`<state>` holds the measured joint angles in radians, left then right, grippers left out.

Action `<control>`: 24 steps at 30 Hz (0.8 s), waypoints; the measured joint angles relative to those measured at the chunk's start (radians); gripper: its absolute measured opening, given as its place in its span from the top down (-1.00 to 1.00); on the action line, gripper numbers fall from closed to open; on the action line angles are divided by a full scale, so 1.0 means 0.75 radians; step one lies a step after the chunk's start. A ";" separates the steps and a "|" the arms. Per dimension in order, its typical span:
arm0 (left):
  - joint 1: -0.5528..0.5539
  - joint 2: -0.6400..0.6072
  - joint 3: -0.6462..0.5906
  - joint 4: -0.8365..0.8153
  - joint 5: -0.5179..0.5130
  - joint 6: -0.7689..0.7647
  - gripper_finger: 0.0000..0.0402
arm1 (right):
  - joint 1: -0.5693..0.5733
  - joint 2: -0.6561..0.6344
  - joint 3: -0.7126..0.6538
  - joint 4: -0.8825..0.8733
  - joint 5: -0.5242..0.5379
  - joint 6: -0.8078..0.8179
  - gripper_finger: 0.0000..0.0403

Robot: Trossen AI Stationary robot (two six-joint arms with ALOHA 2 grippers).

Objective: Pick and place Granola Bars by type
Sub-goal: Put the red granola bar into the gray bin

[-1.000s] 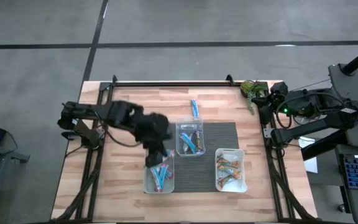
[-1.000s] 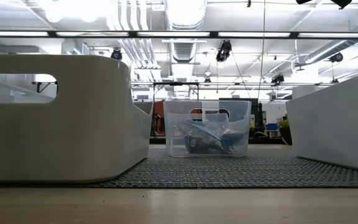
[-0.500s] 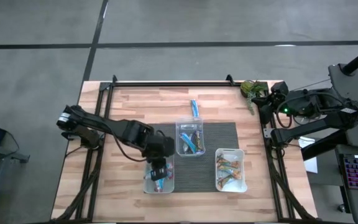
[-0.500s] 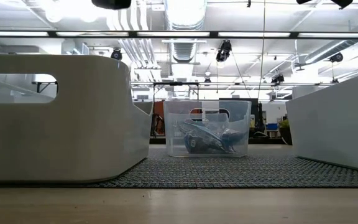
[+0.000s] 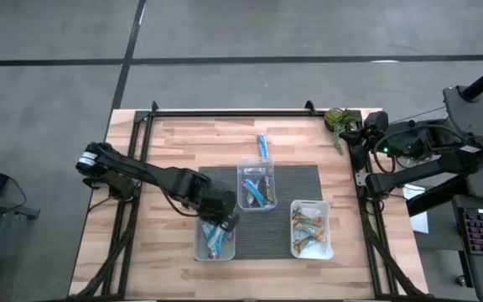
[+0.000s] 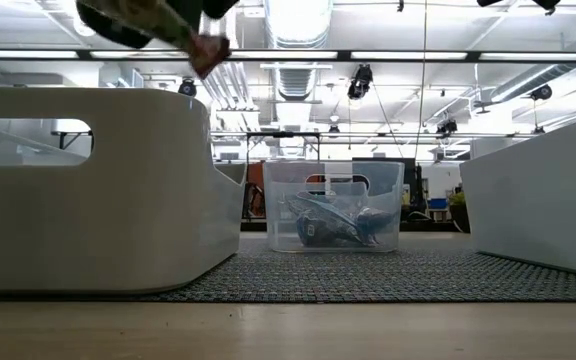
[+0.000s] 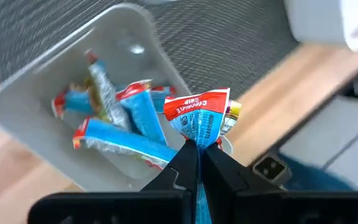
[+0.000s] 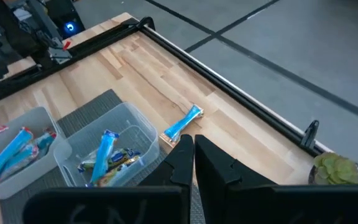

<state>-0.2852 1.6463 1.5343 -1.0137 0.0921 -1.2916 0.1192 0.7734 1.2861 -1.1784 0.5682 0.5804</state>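
Left gripper (image 7: 197, 149) pinching a blue granola bar (image 7: 202, 119) right over the near-left tub (image 5: 215, 241), more blue bars (image 7: 120, 124) heaped inside. Beyond that tub, on the grey mat (image 5: 304, 183), middle tub (image 5: 257, 187) holding mixed bars; to its side, tub of tan bars (image 5: 311, 228). Farther still, lone blue bar (image 5: 262, 147) on bare tabletop (image 5: 191, 143). Right gripper (image 8: 193, 147) pressed together, parked off the far right corner by the green clump (image 5: 339, 120).
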 joint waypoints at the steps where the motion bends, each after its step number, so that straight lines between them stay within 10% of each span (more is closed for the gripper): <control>1: 0.000 0.000 -0.016 0.002 -0.006 -0.060 1.00 | 0.000 0.000 0.000 0.000 0.001 -0.006 0.96; 13: 0.000 0.000 -0.271 0.090 -0.020 -0.687 1.00 | 0.000 0.000 0.000 0.000 0.001 -0.007 0.96; 24: 0.000 0.006 -0.308 0.235 -0.099 -0.704 1.00 | 0.000 0.001 0.000 0.000 0.015 -0.007 0.96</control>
<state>-0.2852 1.6505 1.3037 -0.8375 0.0181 -1.8197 0.1192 0.7738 1.2861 -1.1782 0.5793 0.5751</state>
